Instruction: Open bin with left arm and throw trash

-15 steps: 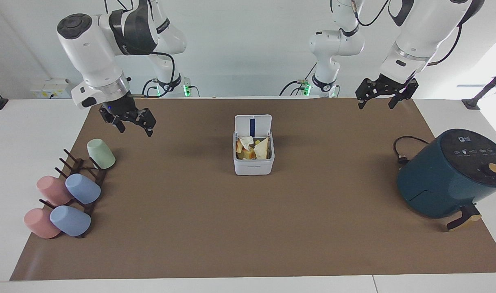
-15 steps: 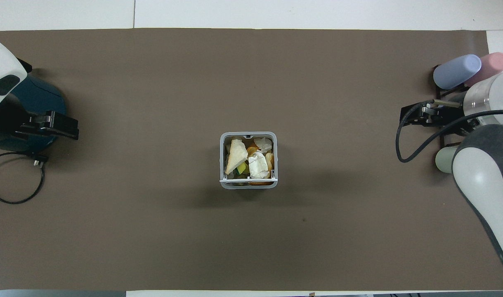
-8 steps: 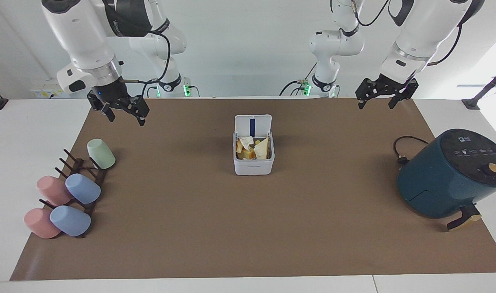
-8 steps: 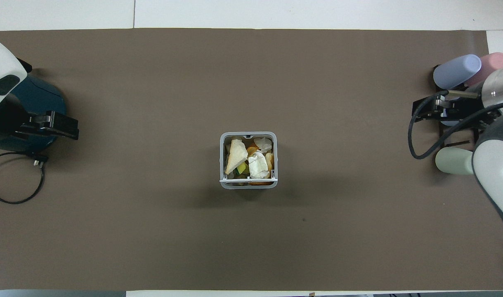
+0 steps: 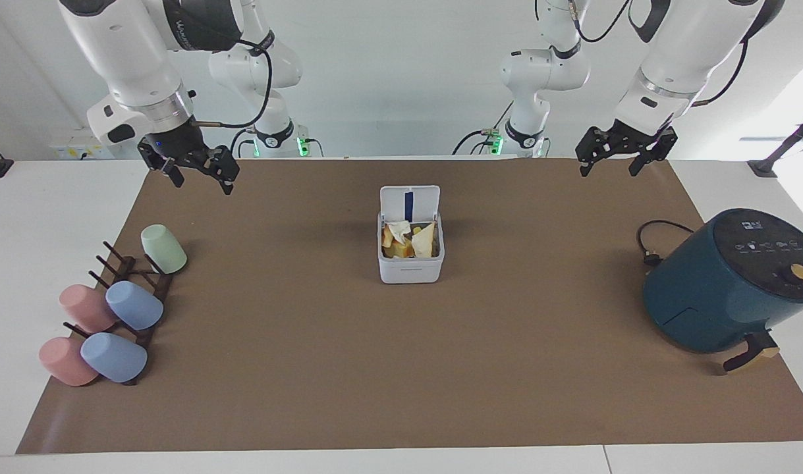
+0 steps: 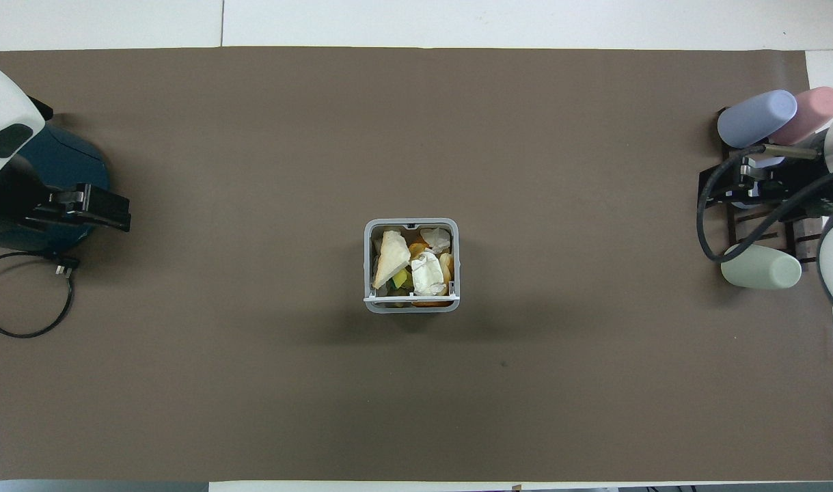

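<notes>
The white bin stands in the middle of the brown mat with its hinged lid raised upright on the side nearer the robots. The trash lies inside it: a cream wedge, a white paper wad and yellowish scraps. My left gripper hangs open and empty in the air over the mat's corner at the left arm's end. My right gripper hangs open and empty above the mat at the right arm's end, over the cup rack in the overhead view.
A teal air fryer with a black cord sits at the left arm's end. A dark rack with green, blue and pink cups lies at the right arm's end.
My right gripper has risen. The left arm, bin and trash have not moved.
</notes>
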Controlling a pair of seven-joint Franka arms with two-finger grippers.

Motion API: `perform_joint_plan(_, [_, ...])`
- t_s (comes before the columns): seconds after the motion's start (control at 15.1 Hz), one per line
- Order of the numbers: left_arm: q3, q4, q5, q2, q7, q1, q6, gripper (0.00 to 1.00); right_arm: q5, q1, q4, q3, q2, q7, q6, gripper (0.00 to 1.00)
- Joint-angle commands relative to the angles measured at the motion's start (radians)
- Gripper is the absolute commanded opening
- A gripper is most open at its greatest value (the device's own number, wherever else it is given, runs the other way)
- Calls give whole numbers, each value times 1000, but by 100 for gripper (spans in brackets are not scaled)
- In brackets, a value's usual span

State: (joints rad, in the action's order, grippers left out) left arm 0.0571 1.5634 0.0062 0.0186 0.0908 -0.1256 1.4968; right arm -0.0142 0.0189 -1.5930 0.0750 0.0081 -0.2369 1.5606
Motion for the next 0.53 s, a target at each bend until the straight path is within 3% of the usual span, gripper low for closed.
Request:
perform_joint_plan(0.0, [-5,23,-11,15,-10,0,19,100,-12,9,-10,6,-14,44,-8,100])
perform_joint_plan(0.46, [-5,23,-11,14,-10,0,19,100,-1,9,-10,5,-13,44,-16,100])
